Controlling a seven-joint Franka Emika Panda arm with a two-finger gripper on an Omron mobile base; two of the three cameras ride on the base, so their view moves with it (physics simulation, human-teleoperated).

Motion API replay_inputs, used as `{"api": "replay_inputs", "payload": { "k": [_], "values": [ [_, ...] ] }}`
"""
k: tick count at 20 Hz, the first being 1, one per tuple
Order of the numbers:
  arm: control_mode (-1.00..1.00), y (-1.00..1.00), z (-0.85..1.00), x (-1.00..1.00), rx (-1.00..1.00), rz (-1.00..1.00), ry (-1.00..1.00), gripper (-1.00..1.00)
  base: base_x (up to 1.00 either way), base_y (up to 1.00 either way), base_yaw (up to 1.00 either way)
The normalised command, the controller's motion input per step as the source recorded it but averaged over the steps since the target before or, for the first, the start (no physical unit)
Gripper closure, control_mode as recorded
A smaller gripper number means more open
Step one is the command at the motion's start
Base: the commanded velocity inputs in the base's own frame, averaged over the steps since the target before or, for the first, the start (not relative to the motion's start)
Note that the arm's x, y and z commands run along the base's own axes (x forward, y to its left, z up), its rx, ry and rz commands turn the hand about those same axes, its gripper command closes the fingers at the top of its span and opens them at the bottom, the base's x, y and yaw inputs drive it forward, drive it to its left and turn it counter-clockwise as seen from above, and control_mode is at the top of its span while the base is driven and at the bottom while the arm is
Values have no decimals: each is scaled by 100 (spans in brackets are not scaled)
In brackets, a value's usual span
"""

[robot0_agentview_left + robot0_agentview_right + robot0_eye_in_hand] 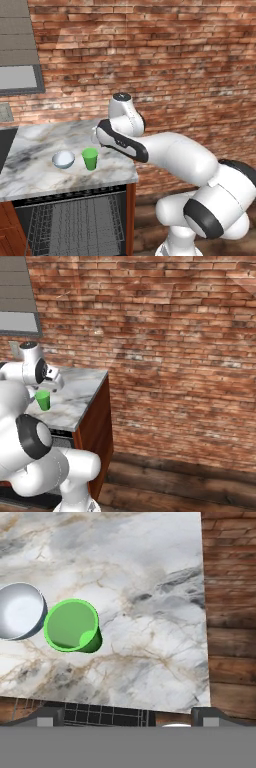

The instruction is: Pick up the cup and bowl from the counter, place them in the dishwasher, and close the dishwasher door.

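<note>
Up on the counter (pixel 45 172) the cup (pixel 90 158) stands upright, and the bowl (pixel 63 159) sits just to its left in the left base view, close beside it; whether they touch I cannot tell from there. From the hand view the cup (pixel 71 625) and bowl (pixel 19 611) overlap at their rims, both seen from above with their mouths up. Both lie toward the front of the slab, near its thick front edge but not on it.

Right of the cup the marble (pixel 150 602) is bare all the way to the slab's right edge, where brick wall (pixel 230 557) and wooden floor (pixel 232 652) show beyond. Behind the two pieces the marble also runs bare back to the wall.

Below the front edge the dishwasher (pixel 70 220) stands open, its grey wire racks showing under the dark control strip; a reddish cabinet panel (pixel 131 215) flanks it on the right.

The gripper (pixel 128 714) hangs above the counter, a little right of the cup and not far above it, jaws spread wide and holding nothing. In the right base view the cup (pixel 43 400) shows just under the hand.
</note>
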Motion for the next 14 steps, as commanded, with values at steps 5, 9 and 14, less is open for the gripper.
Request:
{"api": "replay_inputs", "payload": {
  "k": [5,9,14],
  "values": [
    [-100,17,-14,0,0,0,0,-100,0,0,0],
    [-100,13,-16,0,0,0,0,-100,0,0,0],
    [-100,5,-16,0,0,0,0,-100,0,0,0]
  ]
}}
